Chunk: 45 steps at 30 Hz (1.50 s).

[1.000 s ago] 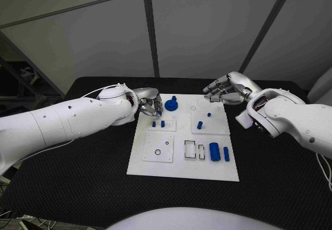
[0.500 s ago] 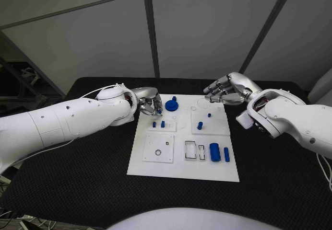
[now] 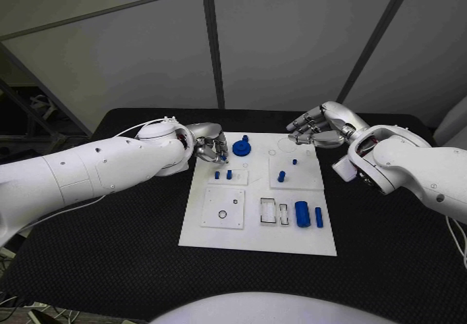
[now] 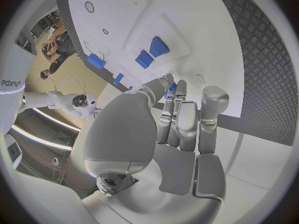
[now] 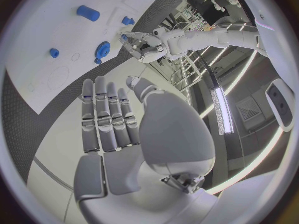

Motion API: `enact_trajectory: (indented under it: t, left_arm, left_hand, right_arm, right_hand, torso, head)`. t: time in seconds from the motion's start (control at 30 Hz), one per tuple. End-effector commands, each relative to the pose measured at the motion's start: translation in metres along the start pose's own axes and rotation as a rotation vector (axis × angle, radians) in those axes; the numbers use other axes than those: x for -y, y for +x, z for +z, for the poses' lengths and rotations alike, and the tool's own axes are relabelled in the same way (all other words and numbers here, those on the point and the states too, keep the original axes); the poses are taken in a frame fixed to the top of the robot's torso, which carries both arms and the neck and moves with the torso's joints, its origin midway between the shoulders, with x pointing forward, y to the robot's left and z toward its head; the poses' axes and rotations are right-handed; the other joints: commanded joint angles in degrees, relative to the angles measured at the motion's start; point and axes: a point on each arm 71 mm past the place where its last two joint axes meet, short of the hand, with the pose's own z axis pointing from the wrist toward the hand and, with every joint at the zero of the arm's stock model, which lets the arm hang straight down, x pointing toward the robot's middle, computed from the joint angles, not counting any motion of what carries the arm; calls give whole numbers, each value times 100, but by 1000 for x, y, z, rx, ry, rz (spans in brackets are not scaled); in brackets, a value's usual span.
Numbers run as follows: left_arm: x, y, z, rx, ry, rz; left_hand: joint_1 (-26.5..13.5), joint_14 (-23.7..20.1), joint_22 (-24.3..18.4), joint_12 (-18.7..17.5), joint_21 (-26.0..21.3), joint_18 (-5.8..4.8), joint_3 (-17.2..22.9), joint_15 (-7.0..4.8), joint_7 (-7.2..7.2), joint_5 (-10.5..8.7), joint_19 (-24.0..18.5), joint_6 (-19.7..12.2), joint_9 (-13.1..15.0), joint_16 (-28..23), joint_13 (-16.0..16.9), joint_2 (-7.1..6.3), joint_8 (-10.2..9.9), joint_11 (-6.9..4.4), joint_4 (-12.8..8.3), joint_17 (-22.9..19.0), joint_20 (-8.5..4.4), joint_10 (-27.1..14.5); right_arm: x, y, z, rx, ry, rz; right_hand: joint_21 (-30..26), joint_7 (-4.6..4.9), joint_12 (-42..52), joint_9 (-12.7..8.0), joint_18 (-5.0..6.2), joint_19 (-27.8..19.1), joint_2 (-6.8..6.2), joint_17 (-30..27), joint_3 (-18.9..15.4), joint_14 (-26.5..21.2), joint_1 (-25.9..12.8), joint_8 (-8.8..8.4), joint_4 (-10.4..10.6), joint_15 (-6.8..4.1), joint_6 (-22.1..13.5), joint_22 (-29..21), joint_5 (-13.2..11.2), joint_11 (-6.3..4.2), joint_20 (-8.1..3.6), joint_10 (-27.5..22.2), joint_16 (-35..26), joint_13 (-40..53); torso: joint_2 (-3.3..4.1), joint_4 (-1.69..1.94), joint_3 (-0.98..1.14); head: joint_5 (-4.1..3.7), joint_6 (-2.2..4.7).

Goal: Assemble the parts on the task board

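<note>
The white task board (image 3: 226, 233) lies in the middle of the black table. My left hand (image 3: 207, 149) hovers over its far left corner and pinches a small blue part (image 3: 223, 159) at its fingertips, also seen as the small blue part (image 4: 171, 87) between the fingers. Just beyond stands a blue gear-shaped part (image 3: 241, 148). Two short pegs (image 3: 223, 175) stand below the hand. My right hand (image 3: 314, 127) hangs over the far right corner, fingers (image 5: 106, 115) straight and apart, holding nothing.
More blue parts sit on the board: a peg (image 3: 281, 177), a small peg (image 3: 295, 162), a thick cylinder (image 3: 301, 214) and a thin rod (image 3: 318, 217) beside rectangular slots (image 3: 272, 210). Black mat (image 3: 107, 256) surrounds the board.
</note>
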Motion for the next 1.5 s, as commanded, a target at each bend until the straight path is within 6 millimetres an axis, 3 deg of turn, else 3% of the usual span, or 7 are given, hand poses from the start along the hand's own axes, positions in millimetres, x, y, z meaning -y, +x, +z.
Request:
enact_trajectory:
  t: [0.03, 1.07, 1.5]
  left_arm:
    - [1, 1, 1, -18, -3, -3]
    - [7, 4, 4, -45, 11, -1]
    - [9, 4, 6, -36, 26, -2]
  left_hand:
    - [-15, 37, 2, -31, 15, -111, 11, -19, 2, -33, 22, 26, 4, 31, 5, 26, 13, -16, -1, 5, 5, 38]
    - [-22, 36, -11, -50, -12, -106, 6, -19, 1, -36, 9, 17, -1, 34, 3, 21, -3, -15, -3, -1, 3, 34]
    - [-101, 22, -18, -119, -60, -103, -44, -4, 17, -45, -17, -134, -48, 47, 0, -41, -135, 3, 13, -28, 10, 28]
  right_arm:
    - [-2, 0, 0, -7, -8, -1]
    - [-2, 1, 1, -7, -9, -1]
    - [-2, 1, 0, -8, -8, -1]
  right_hand:
    - [-38, 37, -21, -2, 3, 12, 28, -9, -4, 4, -10, 7, -20, 32, -8, -6, 21, 21, 6, -24, -21, -6]
    - [-38, 37, -21, -2, 3, 12, 28, -9, -4, 4, -10, 7, -20, 32, -8, -6, 21, 21, 6, -24, -21, -6]
    - [-38, 37, -21, -2, 3, 12, 28, -9, -4, 4, -10, 7, -20, 32, -8, -6, 21, 21, 6, -24, -21, -6]
  torso:
    - [-2, 4, -2]
    - [0, 1, 0]
    - [1, 4, 2]
  head:
    - [-12, -3]
    - [-23, -22]
    - [-39, -20]
